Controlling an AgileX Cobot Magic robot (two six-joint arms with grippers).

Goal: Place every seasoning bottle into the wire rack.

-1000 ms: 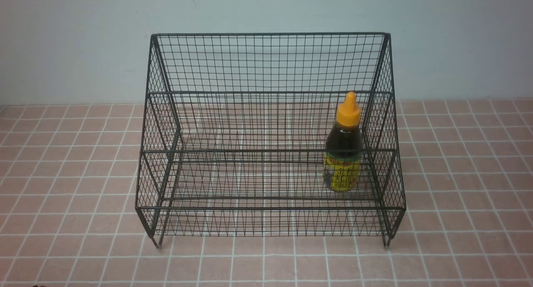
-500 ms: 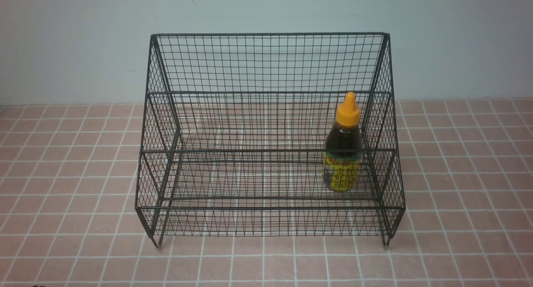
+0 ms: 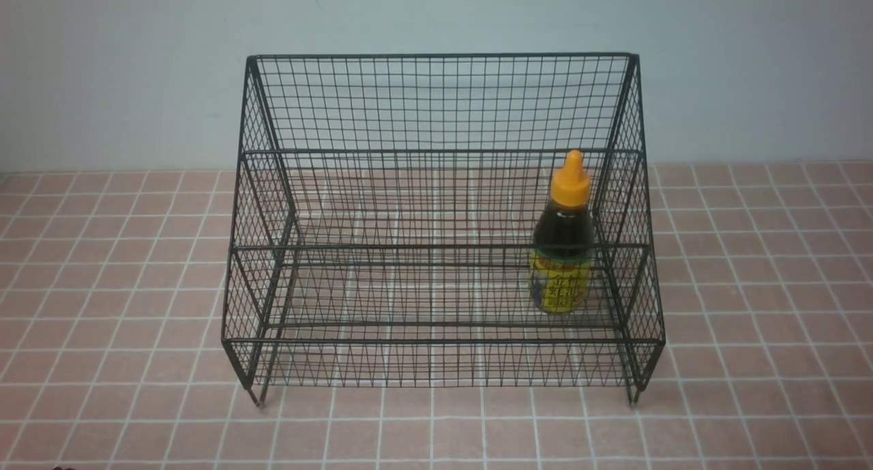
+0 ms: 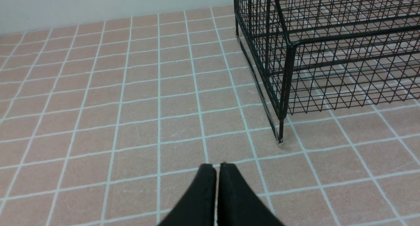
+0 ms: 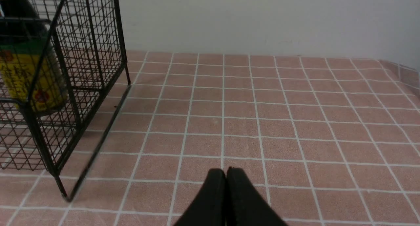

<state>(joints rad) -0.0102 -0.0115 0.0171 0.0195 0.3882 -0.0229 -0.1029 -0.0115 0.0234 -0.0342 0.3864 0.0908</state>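
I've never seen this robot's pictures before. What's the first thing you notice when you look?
A big black wire rack stands in the middle of the pink tiled table, against the pale wall. Inside it, at its right end, one seasoning bottle stands upright, with dark liquid, a yellow label and an orange pointed cap. Both grippers, the left gripper and the right gripper, are shut and empty, off to the rack's sides.

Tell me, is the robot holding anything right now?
No. The left gripper and right gripper are shut on nothing; the seasoning bottle stands in the wire rack.
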